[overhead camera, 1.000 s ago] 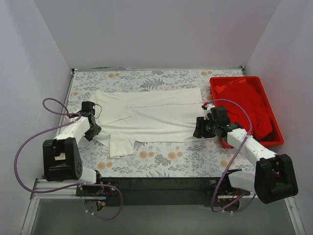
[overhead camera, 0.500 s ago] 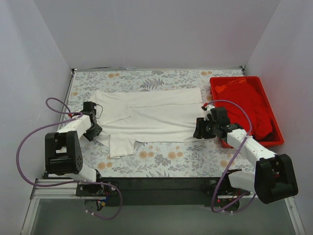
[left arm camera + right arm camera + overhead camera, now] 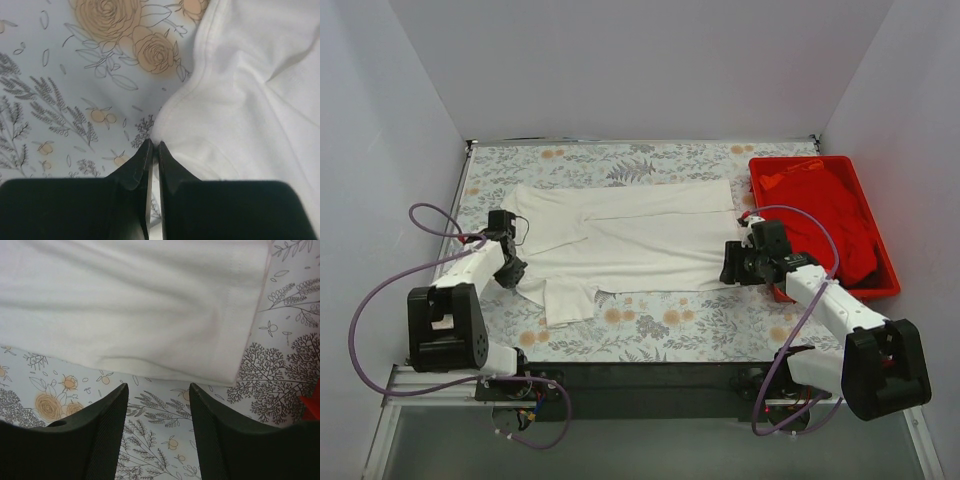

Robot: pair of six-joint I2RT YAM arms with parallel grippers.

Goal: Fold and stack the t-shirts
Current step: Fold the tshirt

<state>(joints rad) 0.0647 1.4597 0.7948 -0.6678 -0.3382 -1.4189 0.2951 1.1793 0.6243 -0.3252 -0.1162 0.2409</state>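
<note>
Top external view: a white t-shirt (image 3: 630,240) is seen spread flat on the floral tablecloth (image 3: 650,325), left of centre, while a red t-shirt (image 3: 830,215) is bundled inside the red tray (image 3: 802,160) at the right edge of the table. The left gripper (image 3: 510,275) is lowered at the white shirt's left edge, near the sleeve. In the left wrist view its fingers (image 3: 132,172) are pressed almost together, with only a thin slit left between them, and their tips are set right at the shirt's hem; whether cloth is pinched cannot be told. The right gripper (image 3: 730,268) is held by the shirt's near right corner. In the right wrist view its fingers (image 3: 107,430) are spread wide, with only patterned cloth seen between them.
</note>
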